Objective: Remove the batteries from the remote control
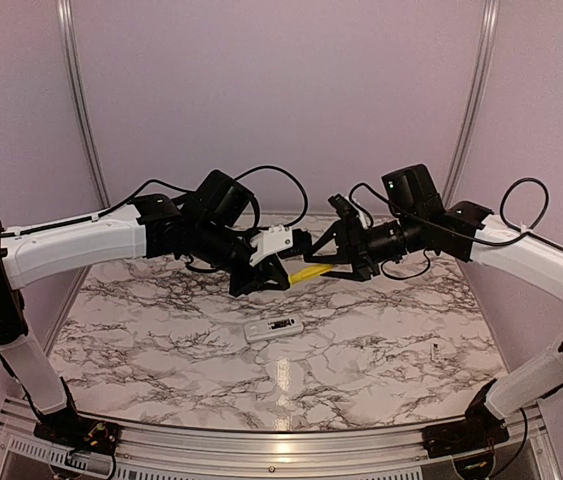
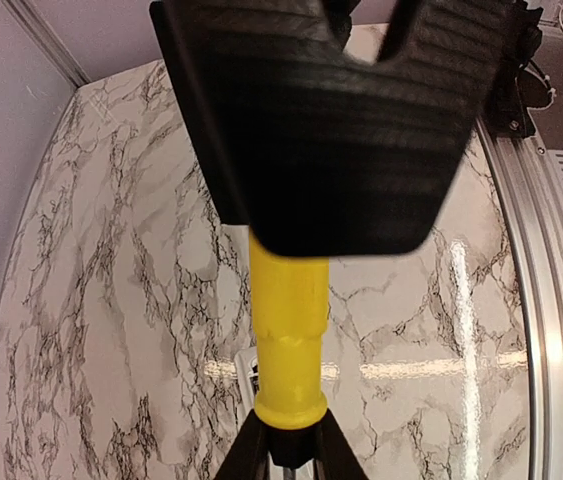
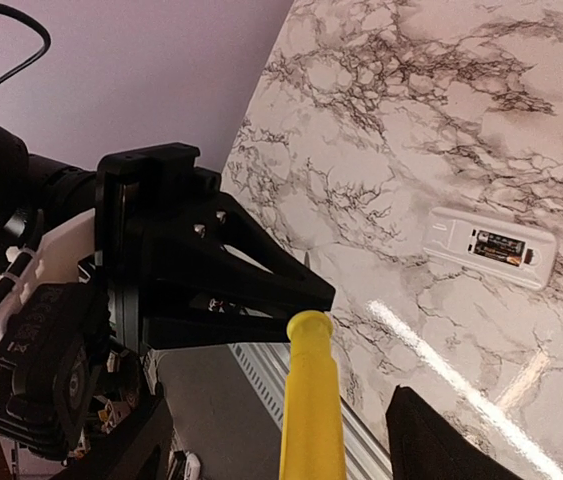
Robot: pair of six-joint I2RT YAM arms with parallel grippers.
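Observation:
The white remote control [image 1: 273, 328] lies flat on the marble table with its dark recess facing up. In the right wrist view the remote control [image 3: 491, 245] shows dark batteries [image 3: 501, 246] sitting in that recess. Both arms meet in the air above it around a yellow-handled screwdriver [image 1: 308, 271]. My left gripper [image 1: 279, 272] is shut on the dark collar at the shaft end [image 2: 286, 450]. My right gripper [image 1: 329, 262] stands around the yellow handle [image 3: 311, 400], and one finger [image 3: 436, 440] is clearly apart from it.
A tiny pale screw [image 1: 433, 350] lies on the table at the right. Purple walls close off the back and sides. A metal rail [image 1: 281, 445] runs along the near edge. The left arm's black body [image 3: 161, 260] fills the left of the right wrist view.

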